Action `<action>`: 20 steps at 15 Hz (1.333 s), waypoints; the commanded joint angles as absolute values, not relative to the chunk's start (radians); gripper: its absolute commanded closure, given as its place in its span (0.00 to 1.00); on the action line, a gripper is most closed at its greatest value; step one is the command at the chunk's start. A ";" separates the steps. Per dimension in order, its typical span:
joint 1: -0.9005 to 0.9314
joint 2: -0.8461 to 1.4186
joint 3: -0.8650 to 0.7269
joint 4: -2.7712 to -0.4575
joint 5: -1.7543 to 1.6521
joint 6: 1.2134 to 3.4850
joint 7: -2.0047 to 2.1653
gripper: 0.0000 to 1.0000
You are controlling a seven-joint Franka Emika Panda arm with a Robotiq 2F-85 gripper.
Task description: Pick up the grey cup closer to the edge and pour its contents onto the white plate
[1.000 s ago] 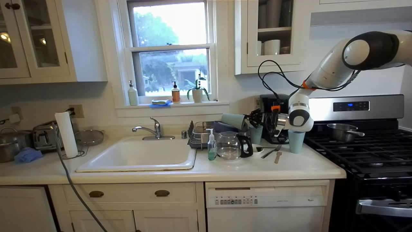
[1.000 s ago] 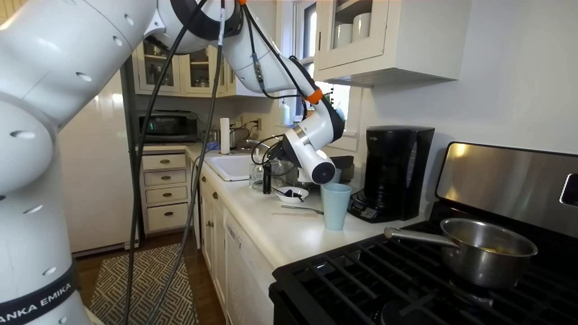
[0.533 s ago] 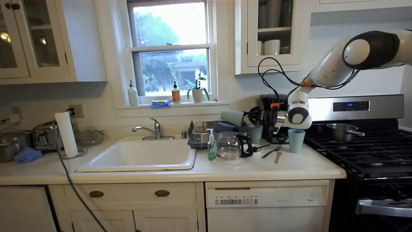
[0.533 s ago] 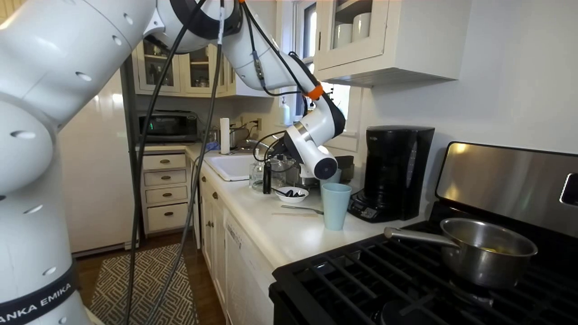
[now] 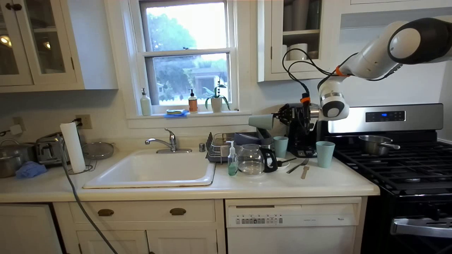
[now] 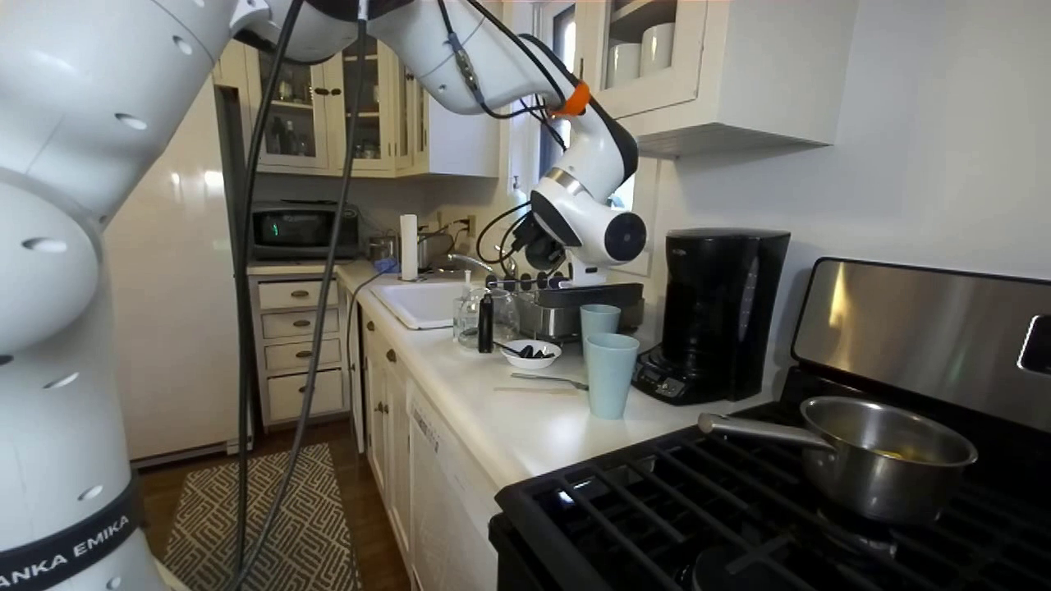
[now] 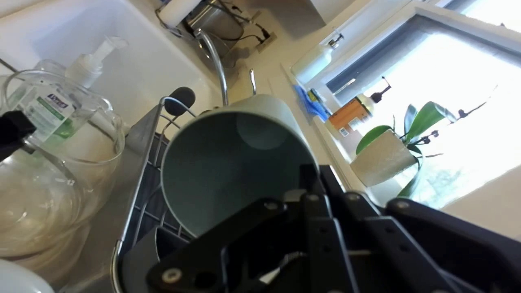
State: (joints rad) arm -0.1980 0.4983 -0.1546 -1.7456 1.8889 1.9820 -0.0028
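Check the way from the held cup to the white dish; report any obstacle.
The dish rack lies under the held cup, so its end likely must be cleared. Closer in, the glass carafe stands between sink and white dish; an upright cup stands beside the dish, toward the wall.

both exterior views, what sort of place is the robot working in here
A kitchen, most likely in someone's home: there is a white sink with a faucet, a stove with a pot on it, and a black coffee maker.
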 commanded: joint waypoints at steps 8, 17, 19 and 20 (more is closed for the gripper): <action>-0.177 0.249 -0.193 -1.867 1.505 2.115 0.152 0.99; -0.163 0.113 -0.201 -1.853 0.903 2.176 0.314 0.99; -0.151 0.092 -0.193 -1.858 0.750 2.198 0.374 0.99; -0.144 0.083 -0.190 -1.859 0.669 2.199 0.410 0.99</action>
State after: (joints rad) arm -0.1748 0.1305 -0.1932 -1.8316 0.8532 2.1605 0.3163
